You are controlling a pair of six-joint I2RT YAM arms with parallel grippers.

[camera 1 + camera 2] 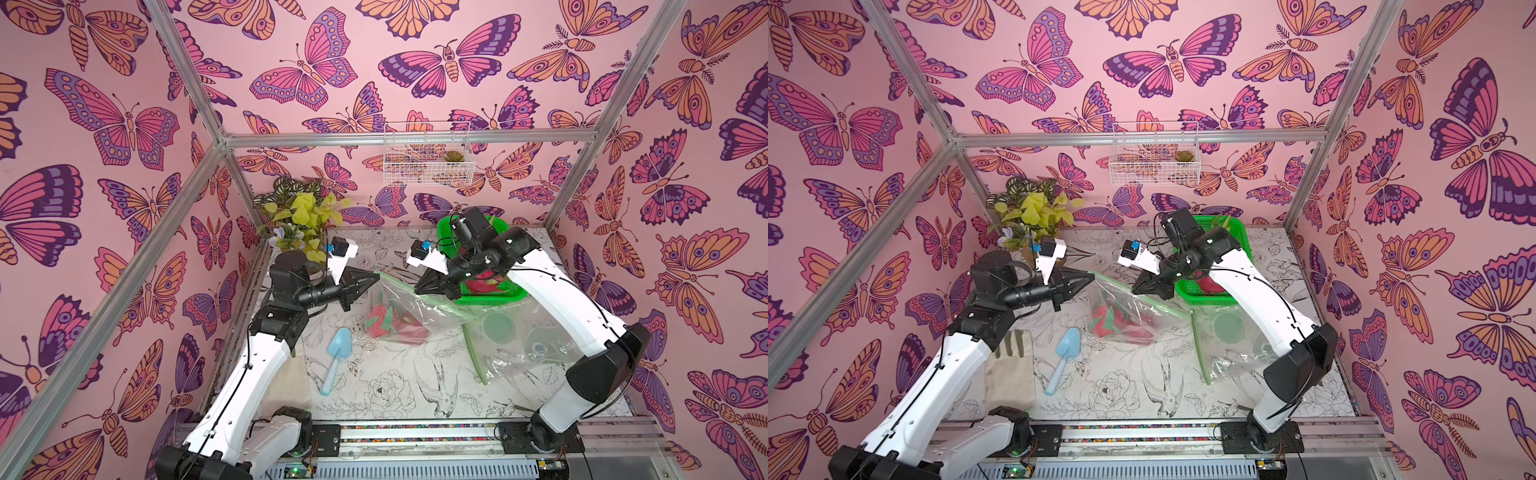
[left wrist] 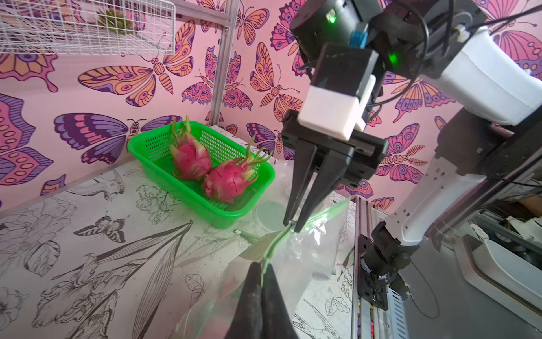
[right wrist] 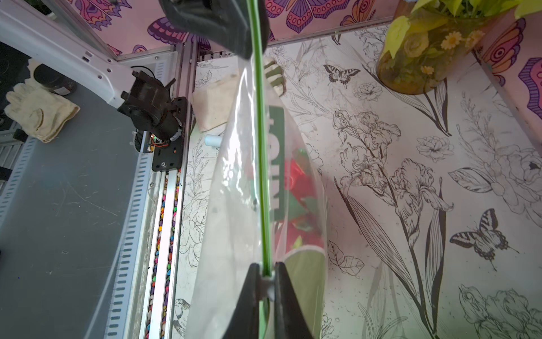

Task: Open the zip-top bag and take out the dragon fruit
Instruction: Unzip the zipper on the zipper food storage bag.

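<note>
Both end effectors, left (image 1: 373,279) and right (image 1: 419,286), pinch the zip-top bag (image 1: 415,316); fruit inside blurred.

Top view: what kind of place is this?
Likely a staged robot test cell, garden-themed: aluminium frame with butterfly-print walls, two arms on a base rail, props like a trowel and potted plant.

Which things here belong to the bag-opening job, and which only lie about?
Belonging: zip-top bag, dragon fruit inside it, left gripper, right gripper, both shut on its green strip.

Lying about: blue trowel, glove, plant.
</note>
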